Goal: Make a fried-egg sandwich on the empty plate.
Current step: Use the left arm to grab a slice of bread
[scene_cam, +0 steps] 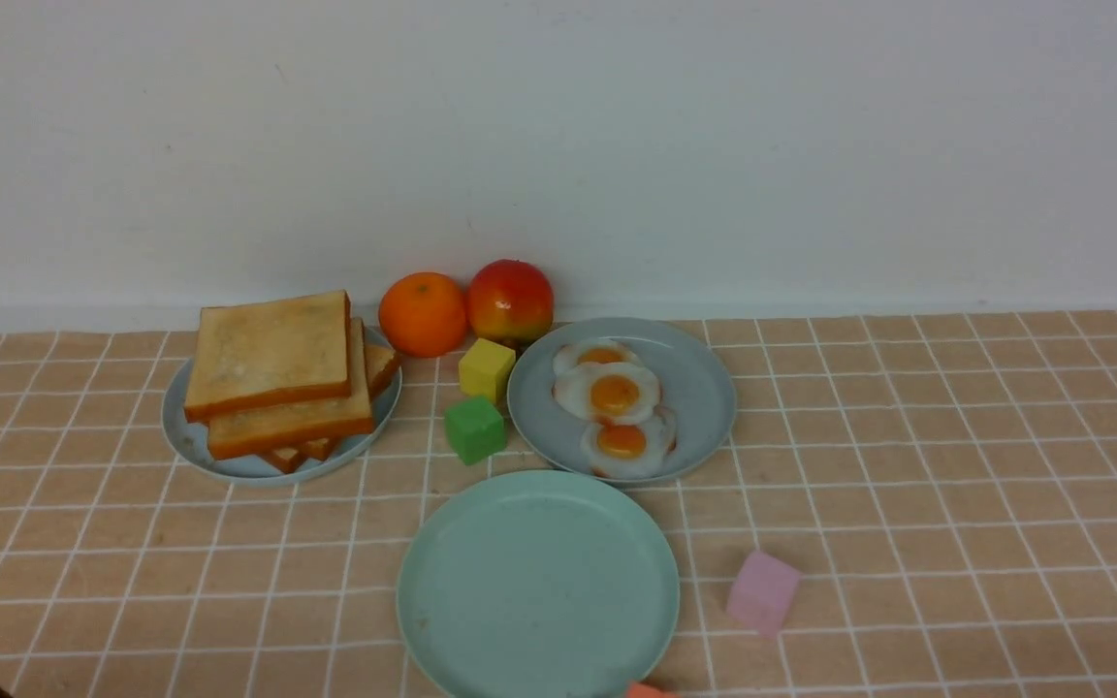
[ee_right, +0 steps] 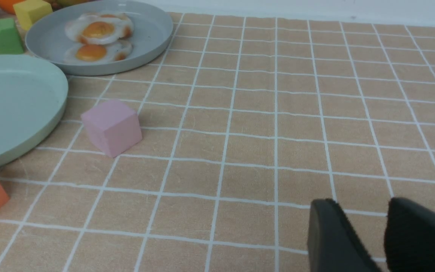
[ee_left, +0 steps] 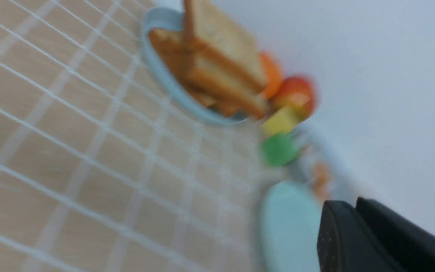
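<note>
Empty plate (scene_cam: 537, 586): sitting bare near the front of the tiled table (scene_cam: 908, 485), carrying neither toast nor egg.
Toast slices (scene_cam: 272, 354): lying stacked on the left blue-grey plate (scene_cam: 192, 448), looking untouched; none moved across yet.
Fried egg (scene_cam: 609, 392): lying in the middle of a row of three on the right blue-grey plate (scene_cam: 704, 388), overlapping both neighbours, just behind the empty plate.
Sandwich: not yet taking shape anywhere in view.
Left gripper (ee_left: 344, 204): hovering above the table, aiming toward the toast side; fingers seeming pressed together in a blurred view, grasping nothing.
Right gripper (ee_right: 363, 204): hanging low over bare tiles, well apart from both food plates; fingers parted with tablecloth showing between them, carrying nothing.
Pink block (scene_cam: 762, 591): sitting just beside the empty plate, not blocking it.
Progress: judging by the layout, standing at the very start.
Remaining: placing a bottom slice, then the egg, then a top slice.
</note>
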Tool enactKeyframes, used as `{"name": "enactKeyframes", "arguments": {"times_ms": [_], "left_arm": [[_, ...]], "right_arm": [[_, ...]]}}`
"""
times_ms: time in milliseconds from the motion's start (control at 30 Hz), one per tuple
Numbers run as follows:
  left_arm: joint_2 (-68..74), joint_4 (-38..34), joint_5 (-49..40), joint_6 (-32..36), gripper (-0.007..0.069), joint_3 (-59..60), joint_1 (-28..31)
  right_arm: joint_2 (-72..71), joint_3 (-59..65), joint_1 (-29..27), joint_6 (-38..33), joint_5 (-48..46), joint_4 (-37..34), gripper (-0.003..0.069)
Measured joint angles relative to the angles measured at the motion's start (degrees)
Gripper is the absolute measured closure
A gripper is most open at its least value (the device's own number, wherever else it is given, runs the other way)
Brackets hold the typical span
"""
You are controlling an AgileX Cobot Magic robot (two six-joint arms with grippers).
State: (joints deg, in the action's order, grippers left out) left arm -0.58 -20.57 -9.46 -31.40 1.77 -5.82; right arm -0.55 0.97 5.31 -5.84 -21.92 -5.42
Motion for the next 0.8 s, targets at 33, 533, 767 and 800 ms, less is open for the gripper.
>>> {"name": "enactKeyframes", "arguments": {"times_ms": [33,533,767,800], "left_arm": [[0.0,-2.0,1.2,-0.6,0.0564,0.0,0.0],[13.4,-3.1,-21.1,24.5,0.0557,-24.4,-0.1],[40.1,-3.2,-38.5,36.8,0.0557,-39.8,-0.3],[40.6,-3.2,-38.6,36.8,0.0557,-40.1,-0.4]], "right_arm": [[0.0,0.0,0.0,0.0,0.0,0.0,0.0419],[0.0,0.0,0.0,0.0,0.2,0.1,0.0419],[0.0,0.5,0.0,1.7,6.3,-3.0,0.0419],[0.0,0.5,0.0,2.2,6.6,-3.8,0.0419]]}}
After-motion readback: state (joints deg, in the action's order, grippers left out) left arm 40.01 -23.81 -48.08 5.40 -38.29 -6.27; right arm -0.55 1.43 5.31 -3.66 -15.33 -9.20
